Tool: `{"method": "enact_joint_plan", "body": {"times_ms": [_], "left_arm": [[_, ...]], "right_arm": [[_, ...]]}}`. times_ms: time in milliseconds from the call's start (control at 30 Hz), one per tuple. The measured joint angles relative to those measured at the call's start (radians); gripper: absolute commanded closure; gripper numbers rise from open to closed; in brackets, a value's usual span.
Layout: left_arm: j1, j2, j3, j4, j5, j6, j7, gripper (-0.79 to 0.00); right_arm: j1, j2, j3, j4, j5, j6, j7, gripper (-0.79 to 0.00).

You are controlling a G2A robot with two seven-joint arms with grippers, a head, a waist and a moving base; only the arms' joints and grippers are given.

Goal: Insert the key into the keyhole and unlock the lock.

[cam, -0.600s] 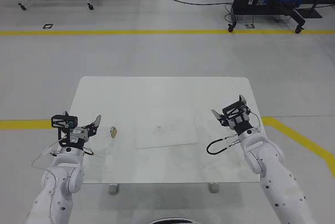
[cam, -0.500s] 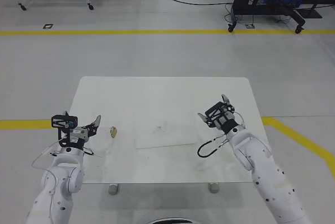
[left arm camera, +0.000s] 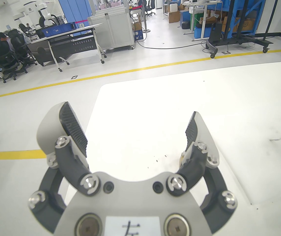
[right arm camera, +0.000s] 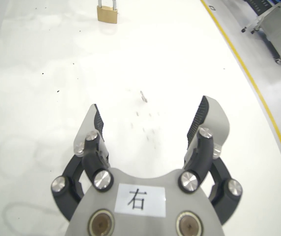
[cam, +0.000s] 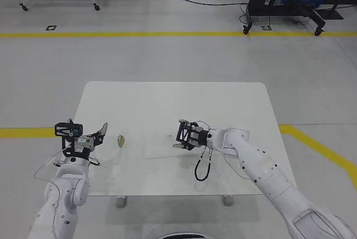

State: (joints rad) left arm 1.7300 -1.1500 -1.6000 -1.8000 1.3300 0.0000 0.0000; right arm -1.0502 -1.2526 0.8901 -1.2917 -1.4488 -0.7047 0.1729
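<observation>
Just ahead of the right end effector [right arm camera: 149,102] lies the key [right arm camera: 143,96].

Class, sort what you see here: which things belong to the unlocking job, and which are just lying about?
Belong: brass padlock; small key; right gripper, open; left gripper, open.
Lying about: scuff marks on the white table; yellow floor tape; wheeled stand beyond the table.

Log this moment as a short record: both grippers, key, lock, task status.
left gripper: open, empty, at the table edge
right gripper: open, empty, over mid-table
key: small, lying on the table just ahead of the right gripper
lock: brass, shackle shut, on the table beside the left gripper, not touching it
status: key not yet picked up
</observation>
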Motion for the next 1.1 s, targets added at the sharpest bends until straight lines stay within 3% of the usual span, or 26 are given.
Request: {"method": "enact_joint_plan", "body": {"times_ms": [33, 67, 167, 367, 533, 600, 667, 867, 1100], "left_arm": [[0.000, 0.000, 0.000, 0.000, 0.000, 0.000, 0.000, -0.785], [0.000, 0.000, 0.000, 0.000, 0.000, 0.000, 0.000, -0.785], [0.000, 0.000, 0.000, 0.000, 0.000, 0.000, 0.000, -0.785], [0.000, 0.000, 0.000, 0.000, 0.000, 0.000, 0.000, -0.785], [0.000, 0.000, 0.000, 0.000, 0.000, 0.000, 0.000, -0.785], [0.000, 0.000, 0.000, 0.000, 0.000, 0.000, 0.000, -0.785], [0.000, 0.000, 0.000, 0.000, 0.000, 0.000, 0.000, -0.785], [0.000, 0.000, 0.000, 0.000, 0.000, 0.000, 0.000, -0.785], [0.000, 0.000, 0.000, 0.000, 0.000, 0.000, 0.000, -0.785]], "right_arm": [[0.023, -0.008, -0.017, 0.029, 0.009, -0.002, 0.003, -0.459], [0.051, -0.019, -0.040, 0.067, 0.019, -0.004, 0.010, -0.391], [0.115, -0.046, -0.097, 0.150, 0.026, -0.002, 0.036, -0.329], [0.212, -0.100, -0.187, 0.288, 0.048, 0.022, 0.056, -0.351], [0.259, -0.134, -0.236, 0.358, 0.049, 0.027, 0.045, -0.289], [0.274, -0.147, -0.256, 0.384, 0.047, 0.021, 0.041, -0.209], [0.286, -0.159, -0.270, 0.412, 0.056, 0.006, 0.033, 0.000], [0.312, -0.171, -0.269, 0.463, 0.067, -0.013, -0.025, 0.000], [0.279, -0.135, -0.215, 0.387, 0.002, 0.031, -0.084, 0.000]]}}
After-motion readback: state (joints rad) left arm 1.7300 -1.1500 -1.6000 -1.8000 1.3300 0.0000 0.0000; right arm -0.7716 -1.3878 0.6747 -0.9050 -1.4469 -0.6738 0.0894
